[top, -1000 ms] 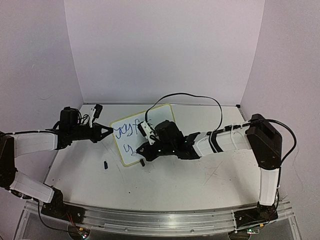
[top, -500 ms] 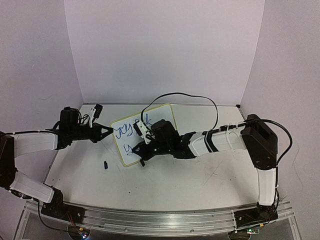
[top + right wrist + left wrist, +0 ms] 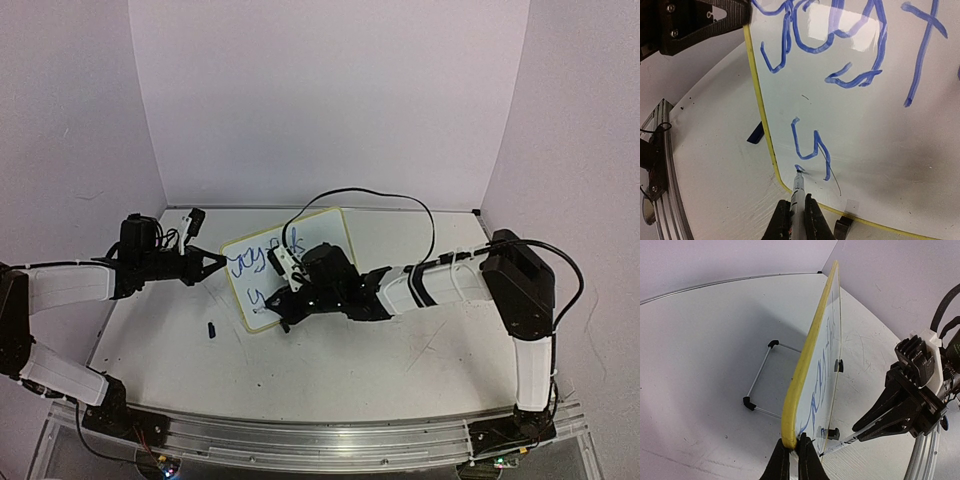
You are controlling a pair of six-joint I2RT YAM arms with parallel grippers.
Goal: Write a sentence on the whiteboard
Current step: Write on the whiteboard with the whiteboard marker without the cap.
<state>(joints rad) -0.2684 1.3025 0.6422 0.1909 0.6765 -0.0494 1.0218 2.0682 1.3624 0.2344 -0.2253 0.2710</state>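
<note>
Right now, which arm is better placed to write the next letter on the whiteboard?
Right. The right pincer grips the marker, tip on the whiteboard beside the blue y; the left pincer clamps the board's yellow edge.

The whiteboard [image 3: 890, 150] bears blue handwriting [image 3: 855, 80], seemingly "joy", with "y" below.

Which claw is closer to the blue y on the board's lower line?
Right. The right claw holds a marker, tip beside the y; the left claw clamps the whiteboard edge up by the first line.
</note>
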